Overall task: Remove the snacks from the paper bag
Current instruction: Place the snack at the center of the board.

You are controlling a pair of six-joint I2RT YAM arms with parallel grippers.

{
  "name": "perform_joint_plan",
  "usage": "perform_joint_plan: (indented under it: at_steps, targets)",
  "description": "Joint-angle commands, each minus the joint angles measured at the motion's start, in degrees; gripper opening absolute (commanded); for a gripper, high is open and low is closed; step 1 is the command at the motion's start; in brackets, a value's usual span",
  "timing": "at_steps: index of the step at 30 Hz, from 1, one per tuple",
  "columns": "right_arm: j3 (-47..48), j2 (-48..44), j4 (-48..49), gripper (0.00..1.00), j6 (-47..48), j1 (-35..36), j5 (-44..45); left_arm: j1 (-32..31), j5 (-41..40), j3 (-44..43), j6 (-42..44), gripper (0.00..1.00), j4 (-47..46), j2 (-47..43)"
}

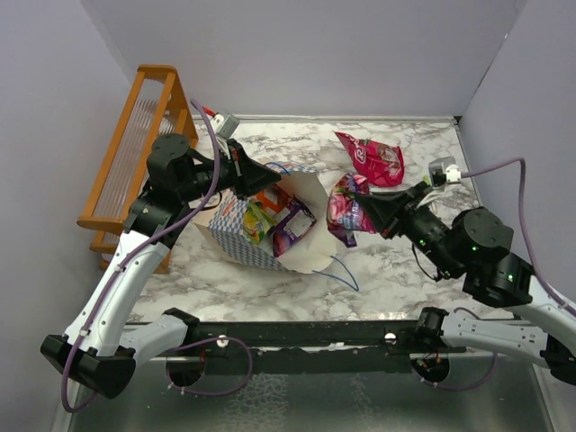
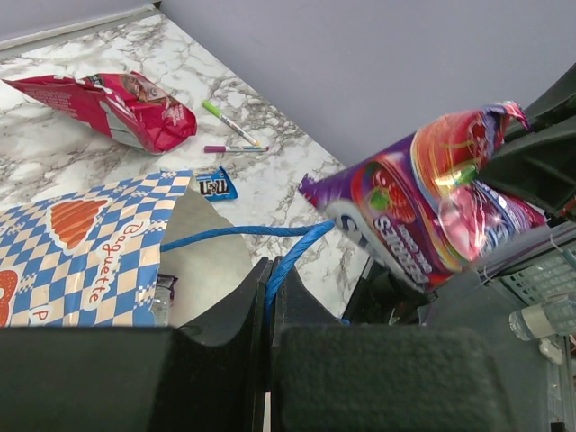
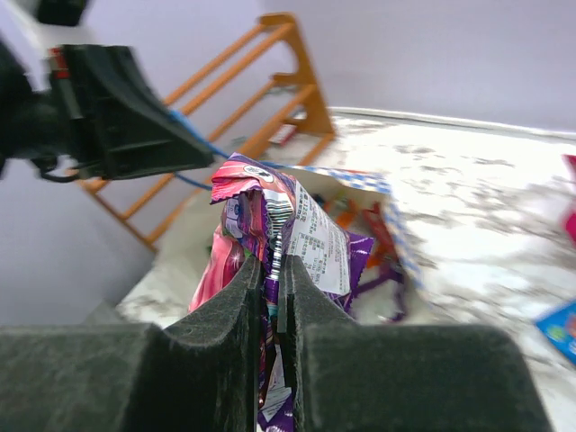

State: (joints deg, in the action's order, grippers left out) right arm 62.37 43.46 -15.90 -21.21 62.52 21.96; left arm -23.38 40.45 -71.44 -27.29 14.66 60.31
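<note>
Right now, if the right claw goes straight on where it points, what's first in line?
Probably the paper bag, at its open mouth: the right claw, shut on the purple packet, points at it. Height is unclear.

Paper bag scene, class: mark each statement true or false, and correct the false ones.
1. The right gripper holds a purple packet. True.
2. A pink packet lies on the table, outside the bag. True.
3. The left gripper grips the pink packet. False: it pinches the bag's blue cord.
4. The bag is empty. False: packets show inside it.
</note>
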Motion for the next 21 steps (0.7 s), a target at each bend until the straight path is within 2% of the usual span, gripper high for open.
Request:
perform_joint_plan:
  at_steps: [1, 6, 10, 16, 21]
  targets:
    - [2.5, -4.8, -13.5, 0.01, 0.3, 0.0, 18.2, -0.3, -0.6, 0.6, 0.7, 0.0, -1.5, -1.6]
    - [1.2, -7.2, -24.7, 0.01, -6.2, 0.0, 32.3, -0.3, -0.4, 0.5, 0.9, 0.0, -1.4, -1.6]
    - [-1.5, -4.6, -34.2, 0.01, -16.8, 0.0, 39.9, -0.3, -0.4, 0.4, 0.9, 0.0, -1.6, -1.5]
    - [-4.7, 8.3, -54.4, 0.01, -48.3, -0.1, 45.4, -0.3, -0.3, 0.2, 0.7, 0.0, -1.5, -1.5]
    - [-4.9, 21.5, -64.6, 0.02, -66.6, -2.0, 44.2, -0.3, -0.6, -0.1, 0.8, 0.0, -0.4, -1.8]
